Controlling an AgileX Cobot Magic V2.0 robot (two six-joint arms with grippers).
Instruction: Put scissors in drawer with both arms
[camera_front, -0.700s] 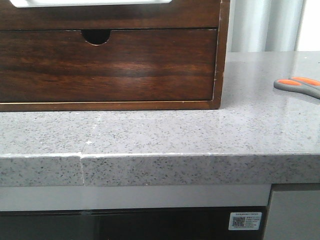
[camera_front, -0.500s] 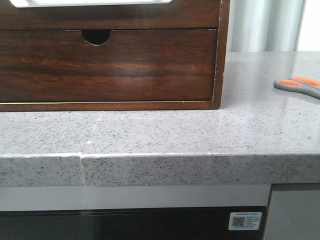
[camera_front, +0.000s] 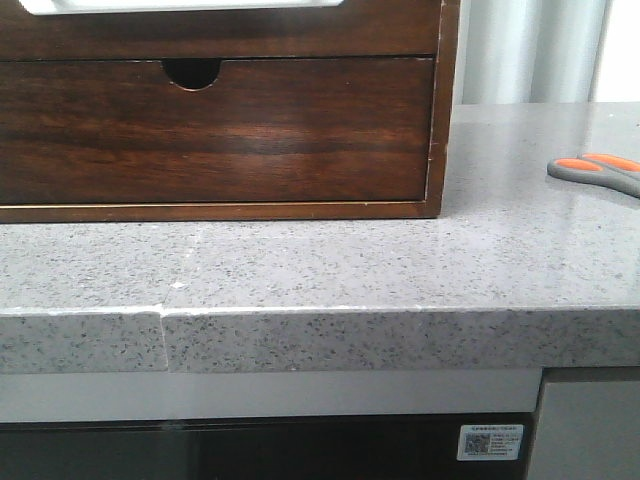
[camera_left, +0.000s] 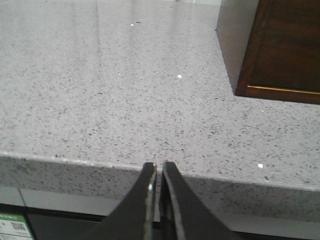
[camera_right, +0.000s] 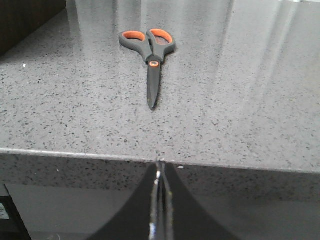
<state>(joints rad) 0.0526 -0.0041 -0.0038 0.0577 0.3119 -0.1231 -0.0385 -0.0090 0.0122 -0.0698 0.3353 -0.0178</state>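
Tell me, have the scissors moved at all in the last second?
No. In the front view the scissors lie at the same spot on the countertop, equally far right of the wooden cabinet.

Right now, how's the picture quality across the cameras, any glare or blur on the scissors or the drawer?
Front view: the scissors are soft and cut off at the frame edge, the drawer glossy with a pale sheen. Right wrist view: scissors sharp, bright streaks of glare on the counter. Left wrist view: washed-out glare on the far counter, jaws blurred.
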